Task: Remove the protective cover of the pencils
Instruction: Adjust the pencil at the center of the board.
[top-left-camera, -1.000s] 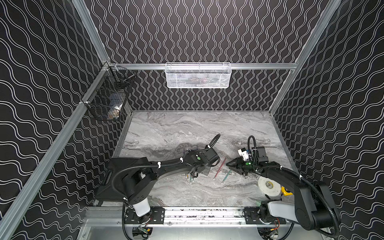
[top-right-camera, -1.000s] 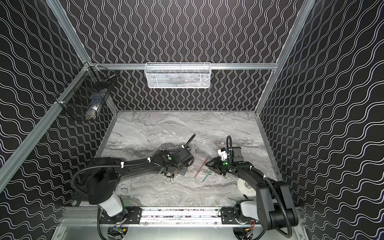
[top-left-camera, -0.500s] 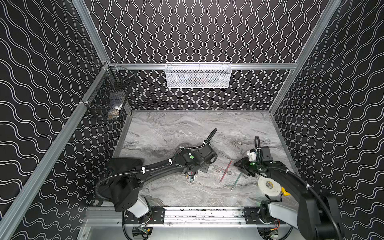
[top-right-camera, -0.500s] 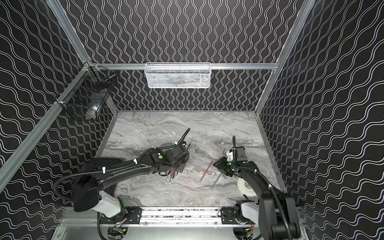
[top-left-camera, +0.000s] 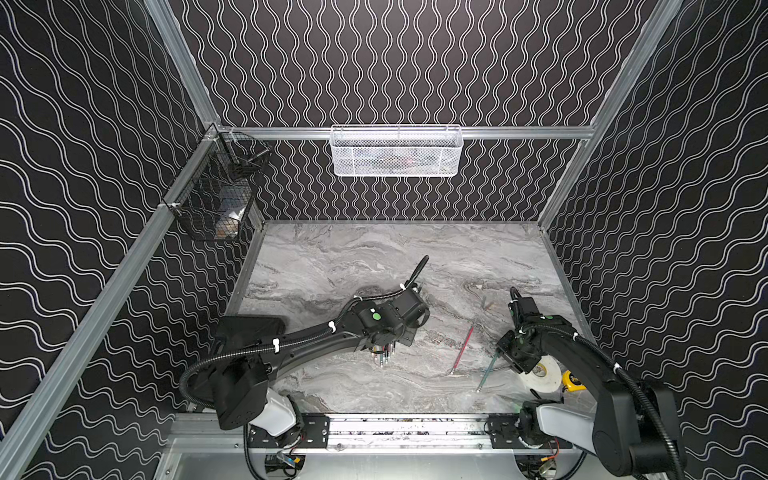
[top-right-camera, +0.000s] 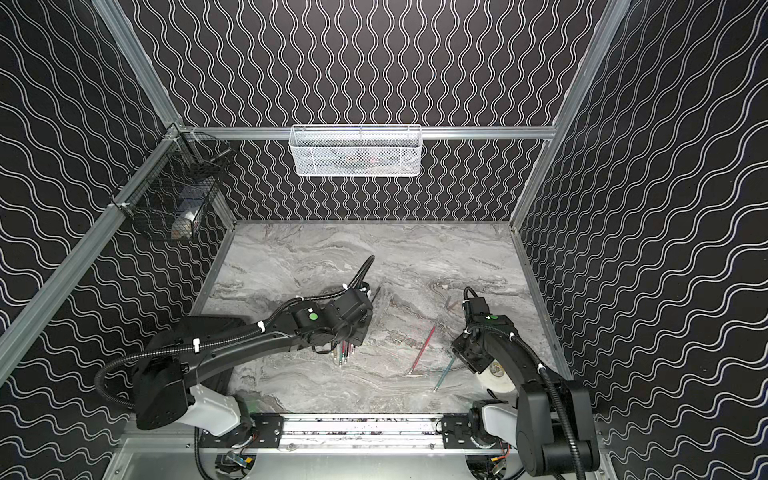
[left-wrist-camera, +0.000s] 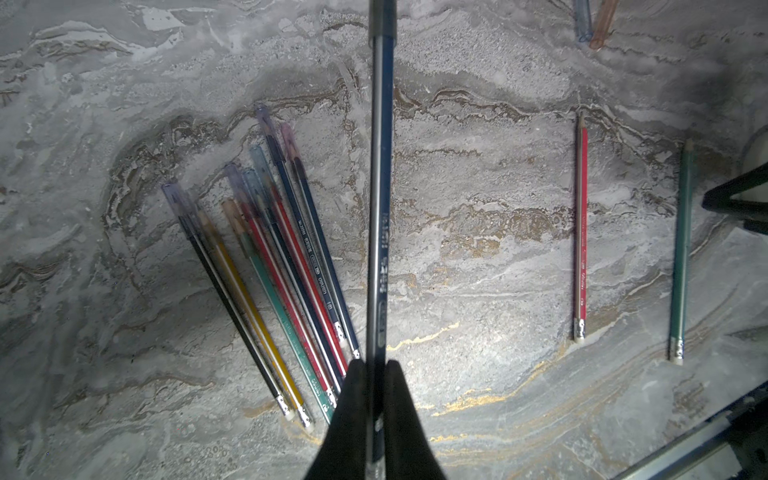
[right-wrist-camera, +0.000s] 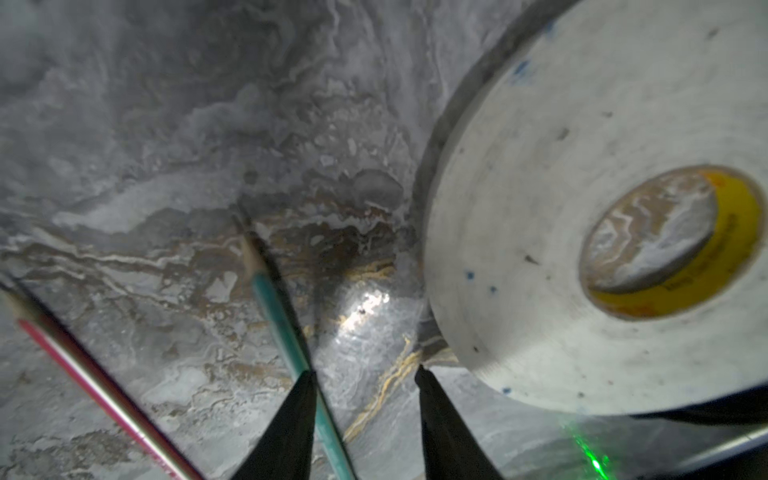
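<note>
Left wrist view: the left gripper (left-wrist-camera: 376, 365) pinches one dark blue pencil (left-wrist-camera: 380, 187), jaws nearly closed on it. Its cover (left-wrist-camera: 382, 20) seems still on. The other covered pencils (top-left-camera: 383, 354) lie lower centre in a top view, with the bared red pencil (top-left-camera: 462, 349) and green pencil (top-left-camera: 487, 372) lower right. The right gripper (right-wrist-camera: 365, 374) hangs part-open and empty. Next, it probably must grasp that cover and pull.

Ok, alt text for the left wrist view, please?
The left gripper, jaws shut, holds a dark blue pencil over a marble table. Beside it lies a fan of capped pencils; a red pencil and a green pencil lie apart, uncapped.
</note>
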